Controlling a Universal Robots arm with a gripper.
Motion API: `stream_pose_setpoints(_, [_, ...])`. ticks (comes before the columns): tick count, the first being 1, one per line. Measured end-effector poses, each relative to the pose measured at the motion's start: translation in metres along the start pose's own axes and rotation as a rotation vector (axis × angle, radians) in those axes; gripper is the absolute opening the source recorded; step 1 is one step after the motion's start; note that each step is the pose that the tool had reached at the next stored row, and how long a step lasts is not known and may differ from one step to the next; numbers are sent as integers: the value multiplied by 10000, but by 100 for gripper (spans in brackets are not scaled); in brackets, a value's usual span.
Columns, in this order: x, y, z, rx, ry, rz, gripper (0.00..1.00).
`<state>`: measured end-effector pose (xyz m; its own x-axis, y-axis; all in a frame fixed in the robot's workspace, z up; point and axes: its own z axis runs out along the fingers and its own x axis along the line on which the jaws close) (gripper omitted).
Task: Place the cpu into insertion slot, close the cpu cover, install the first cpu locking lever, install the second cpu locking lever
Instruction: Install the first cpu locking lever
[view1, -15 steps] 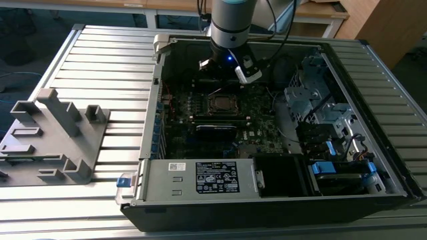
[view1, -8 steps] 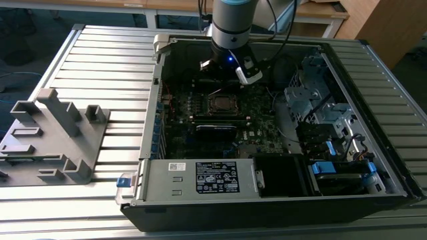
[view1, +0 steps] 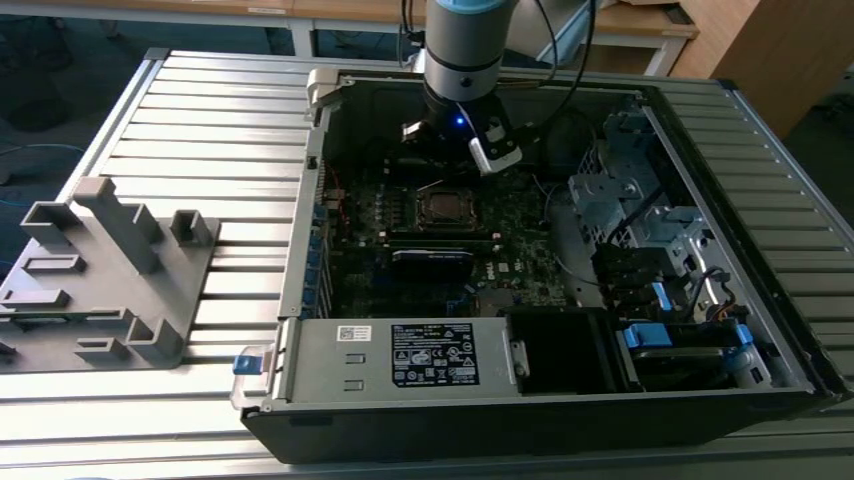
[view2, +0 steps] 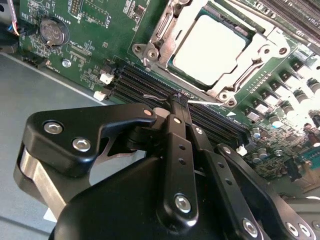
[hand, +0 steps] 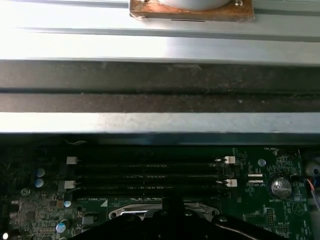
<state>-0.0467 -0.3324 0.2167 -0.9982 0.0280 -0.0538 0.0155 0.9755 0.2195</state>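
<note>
Lying on the slatted metal bench (view1: 200, 120) is a big open computer case (view1: 534, 425). A grey plastic stand (view1: 107, 270) sits on the bench at about 9 o'clock from the case in the exterior view. Inside the case is the dark green motherboard (view1: 527, 275). The robot arm (view1: 465, 50) comes down at 12 o'clock of the case. Its gripper (view2: 179, 100) shows up close in the second wrist view, and the jaws look pinched together with hardly any gap. In the exterior view it hangs near the insertion slot (view1: 445, 205), at about 12 o'clock from it. The cpu cover (view2: 255, 52) looks to lie flat around the slot like a picture frame. The cpu (view2: 210, 45) sits in the slot, grey top up. A thin silver locking lever (view2: 152, 95) runs right by the jaw tips, over the long black memory slots (view2: 150, 82). I cannot tell if the jaws nip it or only touch it. I think the cpu is light, stiff and easy to hurt, so hold it by its edges only. The lever is likely springy and slippery, so a hold near its free end seems best.
</note>
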Motion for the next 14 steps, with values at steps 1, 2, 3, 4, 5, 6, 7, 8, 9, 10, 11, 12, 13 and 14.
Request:
stream_pose_setpoints(1, [0, 0, 0, -1, -1, 0, 10])
stream_pose_setpoints(2, [0, 0, 1, -3, -2, 1, 10])
stream_pose_setpoints(3, [0, 0, 1, -3, -3, 2, 10])
stream_pose_setpoints(4, [0, 0, 4, -5, -4, 2, 10])
stream_pose_setpoints(5, [0, -1, 11, -7, -7, 4, 10])
stream_pose_setpoints(6, [1, -3, 17, -5, -12, 6, 10])
stream_pose_setpoints(7, [1, -5, 25, -4, -17, 7, 10])
stream_pose_setpoints(8, [2, -7, 32, -7, -21, 7, 10])
stream_pose_setpoints(9, [2, -7, 35, -6, -21, 8, 10])
stream_pose_setpoints(10, [2, -8, 36, -4, -20, 9, 10])
stream_pose_setpoints(11, [2, -8, 39, -6, -22, 13, 10])
stream_pose_setpoints(12, [2, -9, 44, -6, -27, 30, 10])
stream_pose_setpoints(13, [2, -9, 46, -1, -32, 52, 10])
stream_pose_setpoints(14, [2, -10, 48, 6, -39, 88, 10])
